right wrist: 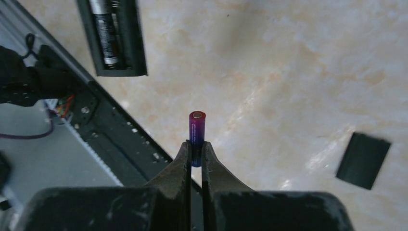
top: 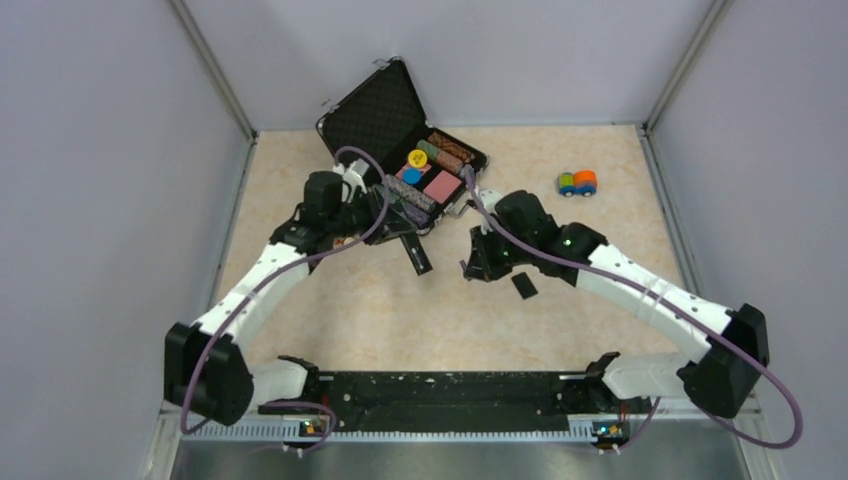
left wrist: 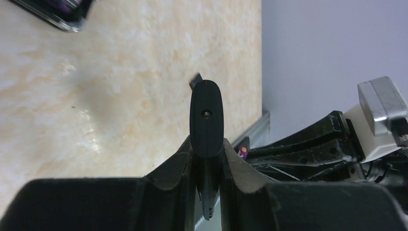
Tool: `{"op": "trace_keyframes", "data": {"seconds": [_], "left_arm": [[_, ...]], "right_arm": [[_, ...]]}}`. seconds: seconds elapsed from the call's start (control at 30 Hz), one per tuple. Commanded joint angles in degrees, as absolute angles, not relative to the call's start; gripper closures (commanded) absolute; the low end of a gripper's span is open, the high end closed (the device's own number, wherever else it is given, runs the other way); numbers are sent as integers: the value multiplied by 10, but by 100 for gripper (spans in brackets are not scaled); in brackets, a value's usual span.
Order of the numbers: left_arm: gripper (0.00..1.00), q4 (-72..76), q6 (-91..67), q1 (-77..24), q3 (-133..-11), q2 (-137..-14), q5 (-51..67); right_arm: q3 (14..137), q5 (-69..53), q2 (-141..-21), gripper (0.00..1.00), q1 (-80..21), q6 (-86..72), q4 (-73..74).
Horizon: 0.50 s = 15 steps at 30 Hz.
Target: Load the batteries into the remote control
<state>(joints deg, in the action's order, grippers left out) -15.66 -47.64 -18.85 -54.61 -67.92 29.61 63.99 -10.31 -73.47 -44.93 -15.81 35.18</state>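
Observation:
My left gripper point(top: 398, 230) is shut on one end of the remote control point(top: 418, 254), a slim black bar held above the table. In the left wrist view the remote control point(left wrist: 207, 118) shows end-on between the fingers of the left gripper point(left wrist: 207, 153). From the right wrist, the remote control point(right wrist: 113, 38) lies with its back open, and a dark battery point(right wrist: 104, 30) with a pale end sits in the compartment. My right gripper point(right wrist: 195, 148) is shut on the purple battery point(right wrist: 197, 127), which is held above the table just right of the remote. The right gripper point(top: 476, 262) hovers close beside it.
The flat black cover piece point(top: 523, 286) lies on the table under the right arm, also the cover point(right wrist: 363, 160) at right. An open black case of poker chips point(top: 405, 140) stands behind the left gripper. A small toy car point(top: 577, 183) sits at back right.

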Motion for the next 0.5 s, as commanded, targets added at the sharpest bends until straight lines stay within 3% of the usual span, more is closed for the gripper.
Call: {"op": "trace_keyframes", "data": {"seconds": [0.0,0.13,0.47], "left_arm": [[100,20,-536,-189,-522,-761,502],[100,159,-590,-204,-501,-816,565],[100,258,-568,-264,-491,-866,592]], "right_arm": [[599,-193,-653,100,-456,-337,304],[578,-228,-639,100,-458,-414,291],[577,-228,-671,100,-458,-506,304]]}}
